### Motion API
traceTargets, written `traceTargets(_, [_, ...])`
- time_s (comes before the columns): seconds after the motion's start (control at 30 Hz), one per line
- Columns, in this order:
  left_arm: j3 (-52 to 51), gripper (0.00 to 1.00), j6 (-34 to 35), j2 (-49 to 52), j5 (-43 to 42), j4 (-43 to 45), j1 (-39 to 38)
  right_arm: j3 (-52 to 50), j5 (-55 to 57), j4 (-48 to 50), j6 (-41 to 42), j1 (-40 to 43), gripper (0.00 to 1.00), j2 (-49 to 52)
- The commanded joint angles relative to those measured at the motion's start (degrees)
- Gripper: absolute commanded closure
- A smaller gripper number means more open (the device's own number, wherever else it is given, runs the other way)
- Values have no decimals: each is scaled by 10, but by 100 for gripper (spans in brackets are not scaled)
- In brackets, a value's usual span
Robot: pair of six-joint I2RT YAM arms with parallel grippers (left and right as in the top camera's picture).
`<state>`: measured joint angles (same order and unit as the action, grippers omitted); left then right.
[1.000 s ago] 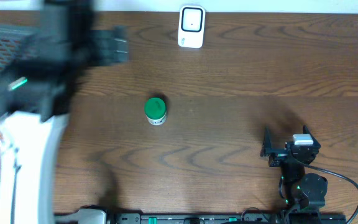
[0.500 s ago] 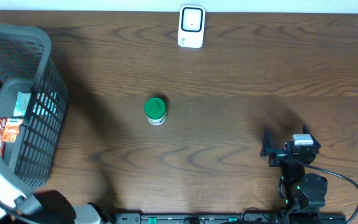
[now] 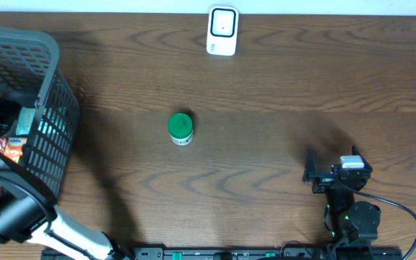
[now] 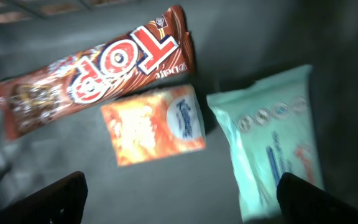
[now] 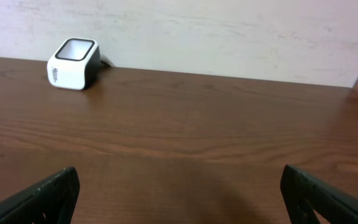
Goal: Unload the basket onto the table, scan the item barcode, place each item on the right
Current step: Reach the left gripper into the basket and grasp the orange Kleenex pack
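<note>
We judge this the picking step. Our left gripper (image 4: 180, 184) hangs inside the basket (image 3: 50, 126), jaws spread wide and empty, over the orange tissue packet (image 4: 154, 124), which lies between the TOP chocolate bar (image 4: 98, 68) and a pale green wipes pack (image 4: 272, 149). Next we must descend, clamp one item and carry it out of the basket to the white scanner (image 3: 222, 30). Our right gripper (image 5: 179, 177), well away from the basket, is likewise spread and empty.

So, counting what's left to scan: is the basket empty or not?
Not empty: the basket holds a Top bar, a small orange packet and a pale green wipes pack.
</note>
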<state>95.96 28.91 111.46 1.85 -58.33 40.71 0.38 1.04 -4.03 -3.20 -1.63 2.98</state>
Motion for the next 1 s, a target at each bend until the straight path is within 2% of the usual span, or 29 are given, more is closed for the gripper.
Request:
traceTargets(0.0, [-2, 2, 21, 28, 6, 7, 1, -1, -1, -2, -1, 8, 1, -1])
traceTargets(0.13, [-2, 2, 47, 55, 25, 9, 1, -1, -1, -2, -1, 8, 1, -1])
traceTargets(0.53, [-20, 2, 62, 75, 65, 26, 1, -1, -1, -2, -1, 8, 1, -1])
traceTargets(0.97, [-83, 2, 61, 78, 68, 97, 1, -1, -1, -2, -1, 8, 1, -1])
